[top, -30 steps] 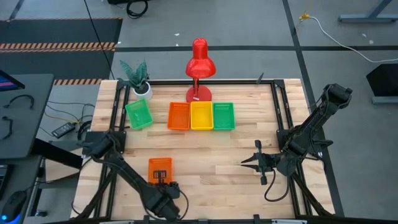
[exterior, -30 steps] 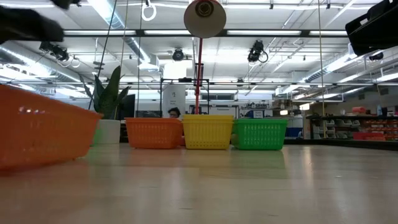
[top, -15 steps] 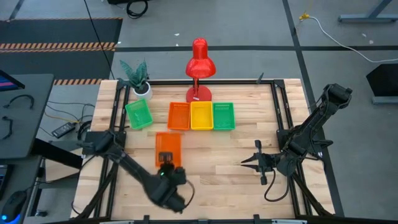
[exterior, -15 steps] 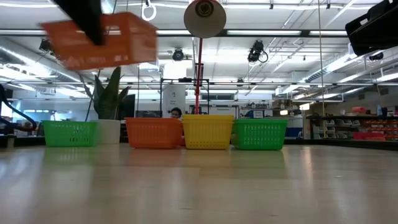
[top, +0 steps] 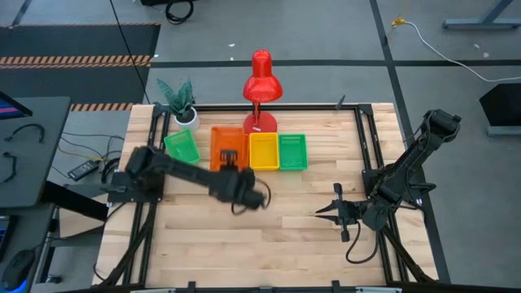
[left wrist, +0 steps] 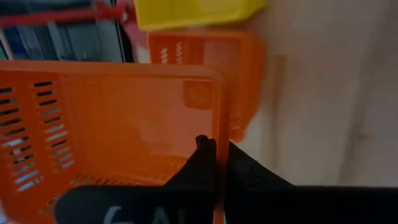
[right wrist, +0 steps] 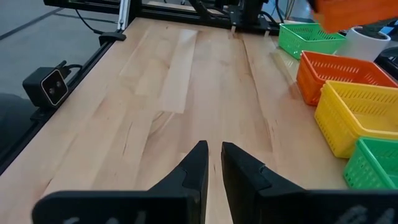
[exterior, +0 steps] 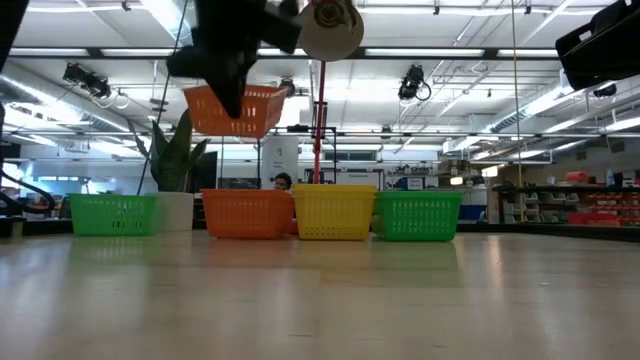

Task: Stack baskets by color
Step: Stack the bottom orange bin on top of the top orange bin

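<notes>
My left gripper point(top: 230, 160) is shut on an orange basket point(top: 221, 138), held high over the far middle of the table. In the low view this basket point(exterior: 236, 110) hangs above another orange basket point(exterior: 247, 213). That one stands on its base in a row with a yellow basket point(top: 263, 152) and a green basket point(top: 293, 152). A second green basket point(top: 181, 149) sits apart to the row's left. My right gripper point(right wrist: 212, 155) waits at the table's right, narrowly open with nothing between its fingers. My left gripper pinches the near short wall point(left wrist: 217, 127) of the orange basket, one finger point(left wrist: 204, 152) inside the basket and one point(left wrist: 242, 168) outside. The fingers come slanting down from the table's near side. The basket is lifted clear, open side up and slightly tilted.
A red desk lamp point(top: 262, 80) stands just behind the row, its shade point(exterior: 328, 25) close to the raised basket. A potted plant point(top: 181, 102) is at the far left corner. Bare wood point(top: 277, 236) fills the table's near half.
My left gripper has risen and swung from the near left of the table toward the far edge and somewhat right, carrying the orange basket. The basket has been lifted clear of the table and now hangs over the row's orange basket.
</notes>
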Motion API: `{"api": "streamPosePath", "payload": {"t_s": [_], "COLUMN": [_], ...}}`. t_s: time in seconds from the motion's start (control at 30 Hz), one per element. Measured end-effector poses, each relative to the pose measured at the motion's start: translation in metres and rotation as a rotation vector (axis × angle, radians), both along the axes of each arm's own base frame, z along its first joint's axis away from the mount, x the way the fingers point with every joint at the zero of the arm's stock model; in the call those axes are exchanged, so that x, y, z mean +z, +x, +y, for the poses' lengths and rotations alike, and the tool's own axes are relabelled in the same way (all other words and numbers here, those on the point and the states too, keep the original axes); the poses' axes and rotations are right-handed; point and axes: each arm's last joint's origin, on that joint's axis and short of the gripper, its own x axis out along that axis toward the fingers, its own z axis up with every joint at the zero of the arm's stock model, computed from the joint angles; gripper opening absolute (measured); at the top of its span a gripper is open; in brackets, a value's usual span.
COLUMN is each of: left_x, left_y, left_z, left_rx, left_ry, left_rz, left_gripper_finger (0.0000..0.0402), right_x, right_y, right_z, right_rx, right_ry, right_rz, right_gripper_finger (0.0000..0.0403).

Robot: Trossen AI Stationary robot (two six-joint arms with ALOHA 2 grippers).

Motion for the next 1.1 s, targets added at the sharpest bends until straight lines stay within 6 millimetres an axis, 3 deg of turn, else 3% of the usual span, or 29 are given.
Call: {"api": "streamPosePath", "payload": {"t_s": [0.2,0.37,0.57,0.83,1.1], "left_x": [-0.016,-0.029,-0.041,-0.042,-0.038], "left_y": [-0.004,-0.005,-0.002,0.003,0.003], "left_z": [0.055,0.08,0.086,0.081,0.089], "left_rx": [0.018,0.018,-0.016,-0.068,-0.05], "left_ry": [-0.068,-0.092,-0.157,-0.278,-0.37], "left_rz": [0.047,0.033,0.025,-0.008,-0.05], "left_gripper_finger": [0.0008,0.0008,0.0008,0.0008,0.0008], "right_x": [0.0,0.0,0.0,0.0,0.0], "right_y": [0.0,0.0,0.0,0.0,0.0], "right_z": [0.0,0.0,0.0,0.0,0.0], "right_rx": [-0.003,-0.006,-0.006,-0.007,-0.007], "right_ry": [0.008,0.014,0.014,0.014,0.013], "right_rz": [0.001,0.002,0.002,0.002,0.003], "right_gripper_finger": [0.005,0.005,0.005,0.005,0.005]}}
